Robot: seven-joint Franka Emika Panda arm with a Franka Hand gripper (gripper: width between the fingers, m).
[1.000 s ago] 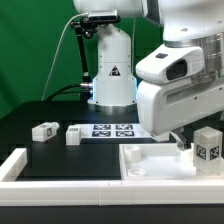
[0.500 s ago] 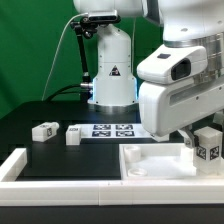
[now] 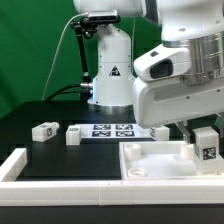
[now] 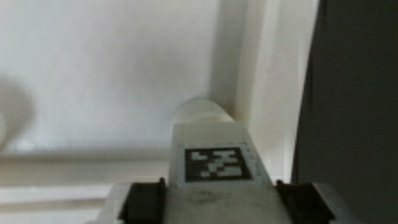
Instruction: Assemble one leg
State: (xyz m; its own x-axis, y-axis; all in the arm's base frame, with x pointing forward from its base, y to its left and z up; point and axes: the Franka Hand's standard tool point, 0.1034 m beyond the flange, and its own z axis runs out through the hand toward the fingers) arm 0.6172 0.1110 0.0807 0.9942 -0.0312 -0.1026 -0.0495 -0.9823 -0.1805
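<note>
My gripper (image 3: 205,128) is shut on a leg (image 3: 207,143), a small white block with a code tag, and holds it over the right corner of the large white panel (image 3: 150,162). In the wrist view the leg (image 4: 215,150) stands between my dark fingers (image 4: 148,200), its tip by the panel's raised rim (image 4: 249,60). Two more legs (image 3: 44,131) (image 3: 74,134) lie on the black table at the exterior view's left. Another leg (image 3: 159,132) shows partly behind my arm.
The marker board (image 3: 112,129) lies on the table in front of the robot base (image 3: 110,70). A white rail (image 3: 12,166) runs along the table's front and left edge.
My gripper with the leg has stayed in about the same place. The other legs have not moved.
</note>
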